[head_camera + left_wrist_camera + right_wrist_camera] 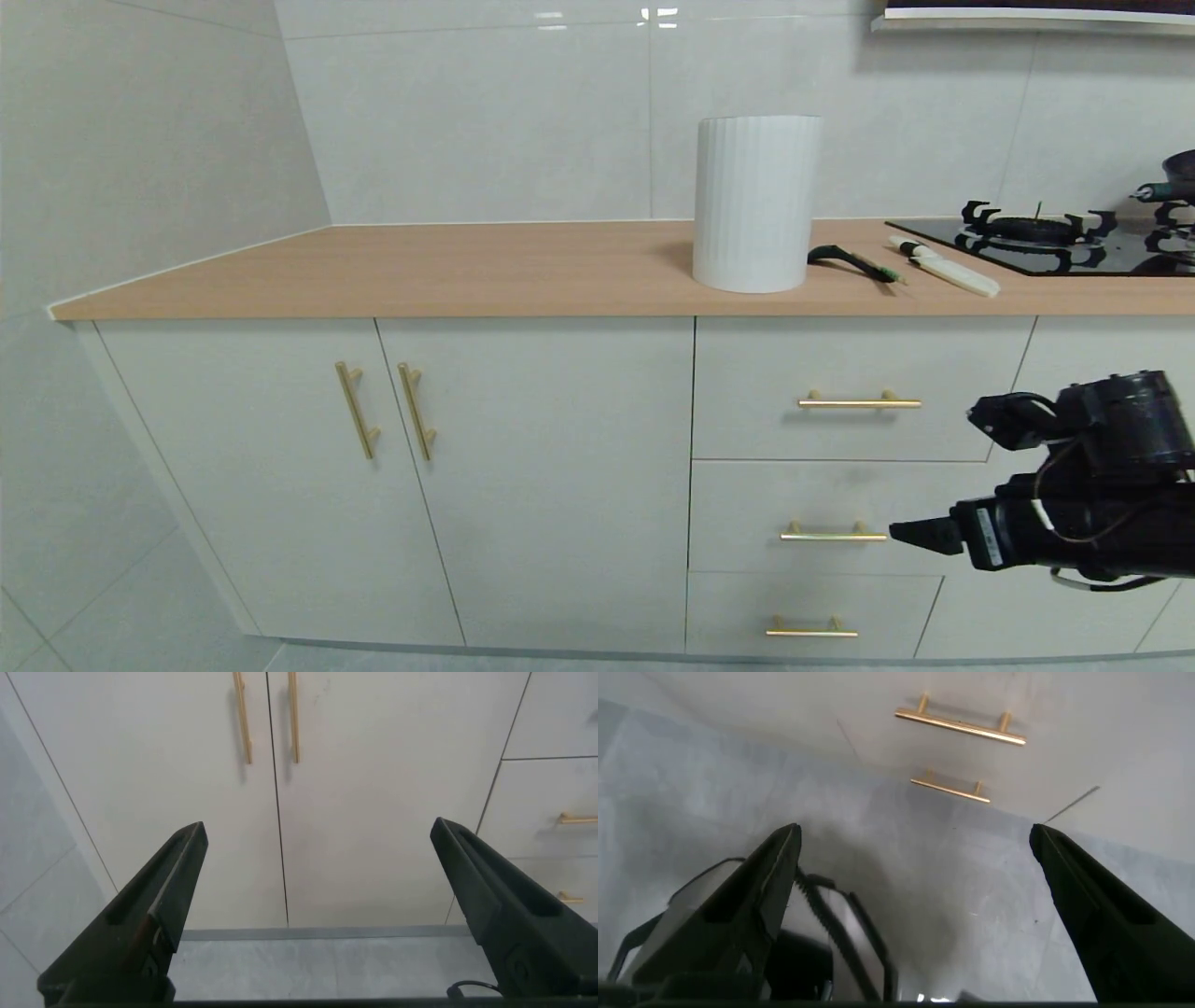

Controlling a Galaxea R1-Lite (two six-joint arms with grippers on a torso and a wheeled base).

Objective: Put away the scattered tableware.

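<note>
Your left gripper (318,831) is spread wide, low in front of the pair of cupboard doors (374,793) at the left end of the bench (467,271), with the grey floor (327,961) below it. On the bench top, right of the middle, a tall white ribbed holder (754,201) stands upright near the front edge. Just to its right lies the tableware you are after. First comes a dark utensil (854,261) with a curved black handle and a green tip, its handle end close against the holder's base; you cannot tell whether they touch. Next is a pale utensil (943,268), lying at a slant a little apart from the dark one. Both are flat on the wood, and the pale one lies just short of the black hob (1046,245), which is set into the bench further right. Your right gripper (934,471) is below the bench top, in front of the drawers (859,429) at about the height of the middle one. Its fingers (775,868) are spread wide too.
</note>
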